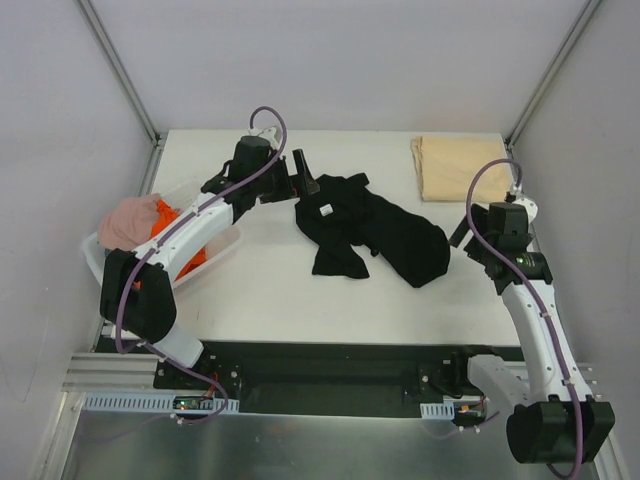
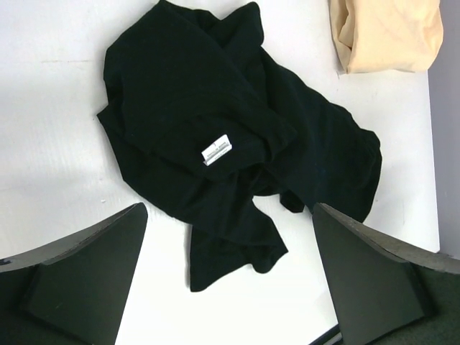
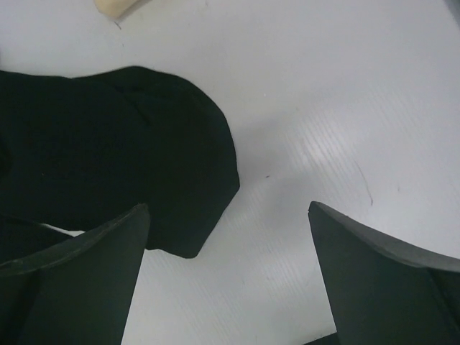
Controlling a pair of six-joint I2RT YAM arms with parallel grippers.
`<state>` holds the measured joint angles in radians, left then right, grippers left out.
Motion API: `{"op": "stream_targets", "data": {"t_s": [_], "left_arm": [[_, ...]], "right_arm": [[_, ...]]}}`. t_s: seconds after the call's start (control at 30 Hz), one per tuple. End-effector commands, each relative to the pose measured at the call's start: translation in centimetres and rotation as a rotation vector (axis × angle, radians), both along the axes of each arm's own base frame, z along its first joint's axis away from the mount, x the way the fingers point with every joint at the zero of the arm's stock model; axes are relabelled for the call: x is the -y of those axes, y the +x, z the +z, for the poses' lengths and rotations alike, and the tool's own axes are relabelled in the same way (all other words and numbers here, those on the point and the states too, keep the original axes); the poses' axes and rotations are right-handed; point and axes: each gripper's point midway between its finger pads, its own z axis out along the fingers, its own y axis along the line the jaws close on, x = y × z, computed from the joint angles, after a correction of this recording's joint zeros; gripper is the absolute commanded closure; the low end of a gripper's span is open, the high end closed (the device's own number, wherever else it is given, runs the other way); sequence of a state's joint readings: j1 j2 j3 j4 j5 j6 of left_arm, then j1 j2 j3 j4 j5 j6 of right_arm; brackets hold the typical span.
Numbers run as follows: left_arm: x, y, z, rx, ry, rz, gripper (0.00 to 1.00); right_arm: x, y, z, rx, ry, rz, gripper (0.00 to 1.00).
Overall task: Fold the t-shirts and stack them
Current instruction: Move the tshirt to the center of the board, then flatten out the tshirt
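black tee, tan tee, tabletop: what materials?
Black tee: soft matte knit, likely cotton; crumples in limp folds, sewn white label. Tan tee: similar matte cloth, folded flat. Tabletop: white, faintly ribbed sheet with slight sheen, probably plastic.

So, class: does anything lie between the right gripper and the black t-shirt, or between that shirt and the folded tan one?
Nothing visible does. Only table separates the right gripper from the black t-shirt, and that shirt from the tan t-shirt.
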<state>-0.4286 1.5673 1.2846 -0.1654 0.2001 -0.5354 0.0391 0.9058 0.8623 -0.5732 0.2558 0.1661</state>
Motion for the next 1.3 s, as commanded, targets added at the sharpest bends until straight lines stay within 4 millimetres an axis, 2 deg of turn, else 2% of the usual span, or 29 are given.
{"op": "stream_targets", "data": {"t_s": [0.0,0.03,0.07,0.1,0.13,0.17,0.2,0.23,0.27,0.3,0.33,0.37,0.4,0.43,0.5,0.53,0.67,0.8,0.97,1.0,1.07,1.13,1.17,1.2,1.23,1.27], "left_arm": [[0.7,0.3,0.3,0.034,0.052,-0.029,0.01],[1.5,0.2,-0.9,0.003,0.075,-0.056,0.01],[2.3,1.0,0.4,0.034,0.071,-0.077,0.01],[2.8,1.3,0.3,0.043,0.093,-0.101,0.01],[3.5,1.8,-1.2,0.021,0.124,-0.120,0.01],[4.4,2.5,-0.1,0.046,0.139,-0.139,0.01],[4.7,3.1,-0.3,0.059,0.179,-0.151,0.01],[5.2,3.9,-2.4,0.028,0.221,-0.157,0.01],[6.0,4.8,-1.3,0.054,0.231,-0.165,0.01],[5.9,5.8,-1.7,0.059,0.269,-0.149,0.01],[6.3,6.6,-4.4,0.010,0.305,-0.148,0.01],[6.6,7.5,-3.3,0.018,0.311,-0.143,0.02],[6.6,8.3,-3.6,0.019,0.330,-0.128,0.03],[7.1,9.5,-4.6,0.015,0.340,-0.118,0.06],[6.3,11.1,-5.7,0.022,0.401,-0.056,0.08],[6.6,11.8,-6.6,0.020,0.415,-0.052,0.08],[6.9,12.8,-8.5,0.005,0.431,-0.047,0.08],[7.5,13.7,-10.2,-0.010,0.430,-0.033,0.11],[9.1,14.6,-12.5,-0.043,0.380,-0.027,0.16],[9.2,14.7,-12.6,-0.044,0.377,-0.023,0.19],[9.1,15.0,-13.2,-0.045,0.387,-0.009,0.29],[8.8,15.1,-13.7,-0.043,0.409,-0.009,0.40],[8.7,15.0,-13.9,-0.043,0.419,-0.015,0.54],[8.6,15.0,-13.9,-0.041,0.425,-0.021,0.63],[8.5,14.8,-14.2,-0.046,0.431,-0.029,0.67],[8.6,14.8,-14.2,-0.044,0.432,-0.038,0.76]], "right_arm": [[-2.3,-1.3,-4.4,-0.150,0.157,-0.018,0.03],[-3.6,-1.7,-5.8,-0.184,0.218,0.011,0.02],[-4.2,-1.5,-6.4,-0.194,0.249,0.020,0.02],[-4.7,-0.9,-7.0,-0.194,0.276,0.029,0.01],[-5.1,-0.8,-7.6,-0.206,0.297,0.033,0.01],[-5.2,-0.8,-8.2,-0.219,0.311,0.015,0.01],[-5.2,-0.4,-8.5,-0.214,0.313,0.013,0.01],[-5.2,-0.4,-9.3,-0.245,0.314,0.006,0.03],[-5.1,-0.2,-9.5,-0.255,0.309,0.000,0.04],[-5.0,0.1,-9.8,-0.267,0.301,0.000,0.07],[-4.9,0.1,-10.5,-0.294,0.286,-0.004,0.09],[-4.9,0.5,-10.5,-0.294,0.279,0.002,0.10],[-5.0,0.7,-10.7,-0.298,0.271,0.008,0.11],[-4.9,0.8,-11.2,-0.315,0.263,0.003,0.11],[-5.2,1.3,-11.3,-0.315,0.263,0.005,0.11],[-5.2,1.4,-11.6,-0.322,0.261,-0.001,0.12],[-5.7,1.6,-13.1,-0.387,0.253,0.002,0.13],[-6.7,1.9,-14.0,-0.430,0.254,0.036,0.21],[-7.1,2.6,-14.6,-0.441,0.242,0.043,0.24],[-7.1,2.5,-14.7,-0.448,0.241,0.039,0.25],[-7.0,2.8,-14.9,-0.450,0.232,0.040,0.28],[-6.8,2.8,-15.1,-0.455,0.222,0.035,0.38],[-6.8,2.8,-15.2,-0.458,0.218,0.036,0.43],[-6.8,2.8,-15.2,-0.460,0.214,0.039,0.49],[-6.8,2.9,-15.3,-0.461,0.213,0.038,0.52],[-6.8,2.9,-15.3,-0.463,0.213,0.040,0.54]]}}
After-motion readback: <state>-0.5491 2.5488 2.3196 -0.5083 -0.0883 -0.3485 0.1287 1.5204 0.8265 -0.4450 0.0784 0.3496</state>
